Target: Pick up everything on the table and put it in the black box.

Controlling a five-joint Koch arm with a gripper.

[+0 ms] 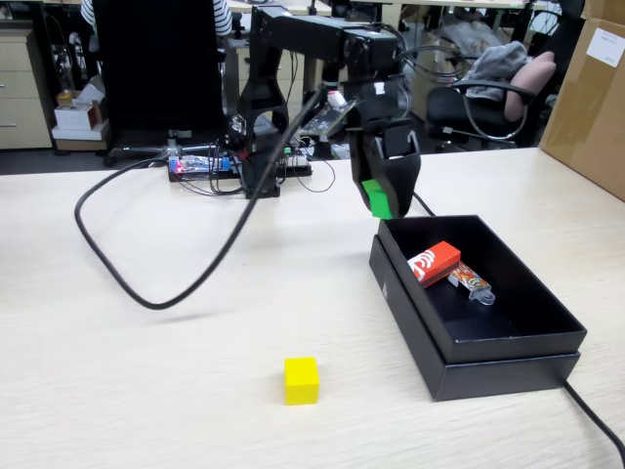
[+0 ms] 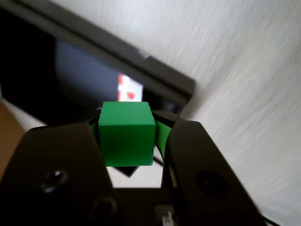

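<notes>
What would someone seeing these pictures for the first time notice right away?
The gripper holds a bright green cube in the air, just beside the far corner of the black box in the fixed view. In the box lie a red oblong block and a small orange packet. A yellow cube sits alone on the beige table, nearer the camera.

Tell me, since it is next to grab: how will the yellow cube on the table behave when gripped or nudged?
The small yellow cube sits flat on the beige wood-grain table, so it should slide, not roll. Its flat faces suggest a steady grip, like the green cube held in the gripper. Probably rigid and light.
</notes>
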